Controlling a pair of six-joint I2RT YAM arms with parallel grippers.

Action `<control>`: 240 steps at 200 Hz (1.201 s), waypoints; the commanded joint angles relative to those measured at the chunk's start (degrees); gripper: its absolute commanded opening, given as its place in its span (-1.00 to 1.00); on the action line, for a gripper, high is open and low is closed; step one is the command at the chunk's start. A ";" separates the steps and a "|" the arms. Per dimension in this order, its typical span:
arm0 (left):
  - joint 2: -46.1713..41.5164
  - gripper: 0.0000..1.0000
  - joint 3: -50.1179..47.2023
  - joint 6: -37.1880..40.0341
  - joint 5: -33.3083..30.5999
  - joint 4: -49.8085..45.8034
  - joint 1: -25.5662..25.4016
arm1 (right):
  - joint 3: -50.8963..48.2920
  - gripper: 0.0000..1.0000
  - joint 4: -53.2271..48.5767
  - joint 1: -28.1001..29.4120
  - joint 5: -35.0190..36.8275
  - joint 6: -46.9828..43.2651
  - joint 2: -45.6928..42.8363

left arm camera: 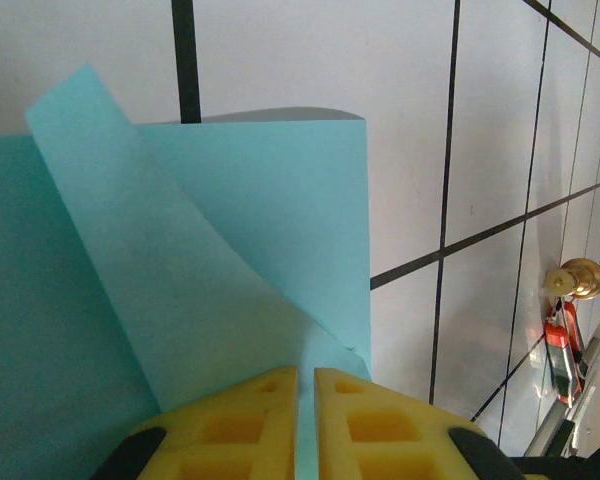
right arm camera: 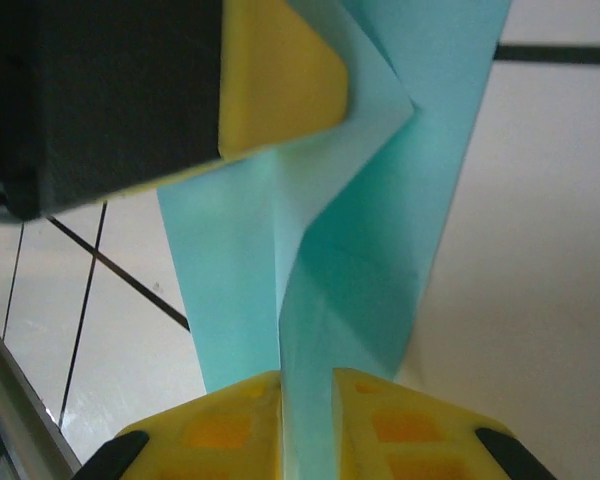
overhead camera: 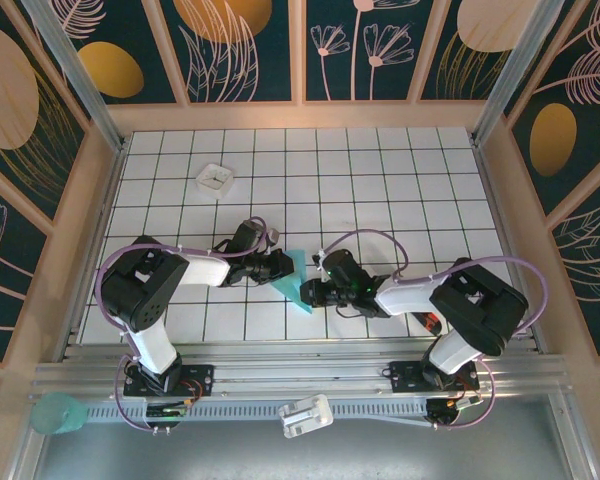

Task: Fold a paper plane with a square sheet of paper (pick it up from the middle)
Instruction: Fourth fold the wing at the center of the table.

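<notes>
White tray [overhead camera: 216,178] at 11 o'clock on grid table [overhead camera: 400,170]. Red-black tool [overhead camera: 432,322] at 4 o'clock, partly hidden. Teal cup [overhead camera: 58,412] at 7 o'clock, off the grid. Clear plastic piece [overhead camera: 305,415] at 6 o'clock, near edge. Left wrist view: brass knob [left arm camera: 575,278] at 3 o'clock.

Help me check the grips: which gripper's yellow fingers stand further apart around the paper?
The right gripper: a band of the turquoise paper fills the gap between its fingers, while those of the left gripper nearly touch, pinching a thin edge.
</notes>
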 commanded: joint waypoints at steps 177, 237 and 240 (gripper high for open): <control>-7.43 -0.39 0.49 -0.26 -0.29 -2.27 0.74 | -5.39 -0.95 10.21 -0.29 4.20 5.68 3.11; -4.94 -0.42 1.77 1.27 0.86 -3.50 0.50 | -4.90 -0.96 8.06 -0.29 5.64 7.06 3.32; -4.81 -0.42 1.88 1.31 0.84 -3.68 0.54 | -5.02 -0.97 8.09 -0.28 5.75 7.12 3.34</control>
